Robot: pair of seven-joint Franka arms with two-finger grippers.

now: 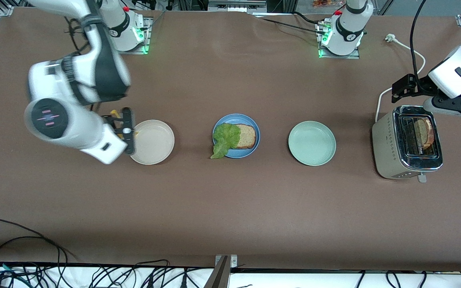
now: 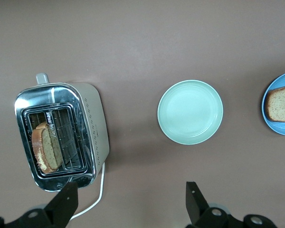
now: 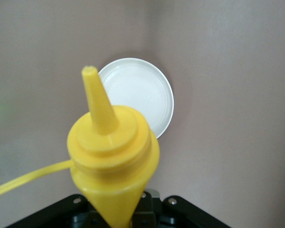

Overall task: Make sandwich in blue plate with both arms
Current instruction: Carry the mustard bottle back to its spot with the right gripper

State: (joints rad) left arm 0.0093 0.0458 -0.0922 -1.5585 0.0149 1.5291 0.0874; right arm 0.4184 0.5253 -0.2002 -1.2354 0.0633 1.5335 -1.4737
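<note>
The blue plate (image 1: 235, 117) sits mid-table and holds one toasted bread slice (image 1: 247, 137) with a green lettuce leaf (image 1: 225, 141) on it that hangs over the rim. The plate's edge (image 2: 273, 126) also shows in the left wrist view. A second bread slice (image 1: 423, 133) stands in a toaster slot (image 2: 45, 147). My left gripper (image 1: 448, 105) hangs wide open and empty (image 2: 130, 205) above the table next to the toaster. My right gripper (image 1: 124, 132) is shut on a yellow squeeze bottle (image 3: 111, 152), beside the beige plate.
The beige plate (image 1: 152, 142) lies empty toward the right arm's end. An empty pale green plate (image 1: 311, 143) lies between the blue plate and the toaster (image 1: 390, 149). The toaster's white cord (image 2: 97, 192) trails toward the bases. Cables run along the table's near edge.
</note>
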